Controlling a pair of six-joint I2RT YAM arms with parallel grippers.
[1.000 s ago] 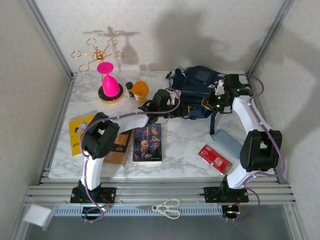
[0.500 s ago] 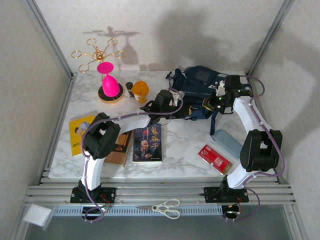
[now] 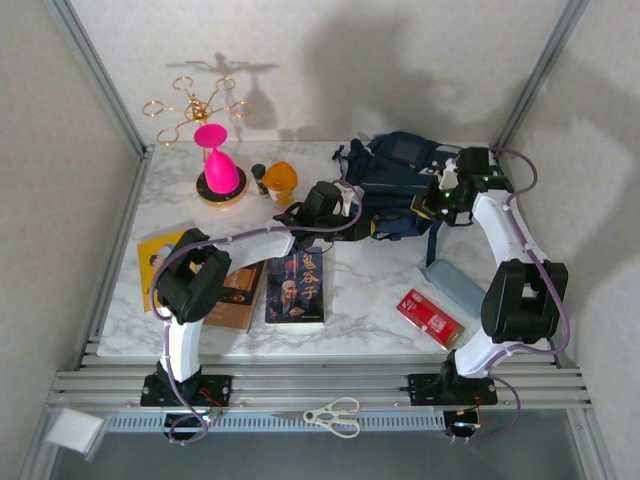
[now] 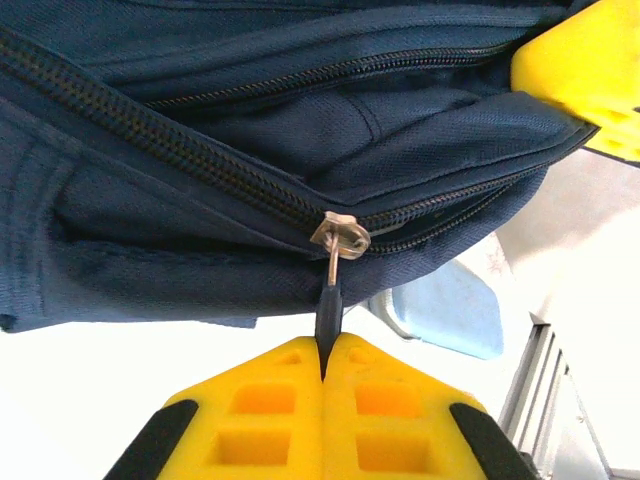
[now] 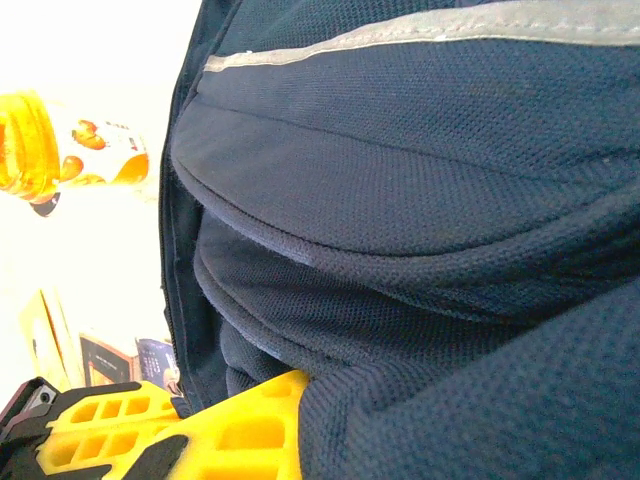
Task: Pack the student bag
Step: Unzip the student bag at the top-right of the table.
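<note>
The student bag, navy blue, lies at the back right of the table. My left gripper is at its left side. In the left wrist view its yellow fingers are shut on the dark zipper pull, which hangs from the metal slider on the bag. My right gripper is at the bag's right side. In the right wrist view it is shut on a fold of the bag's fabric, which hides one finger.
A book with a Chinese title, a brown book and a yellow book lie front left. A red packet and a light blue case lie front right. A pink cup and an orange bottle stand behind.
My left gripper has shut on the zipper pull. My right gripper has shifted slightly right and back with the bag's fabric in it.
</note>
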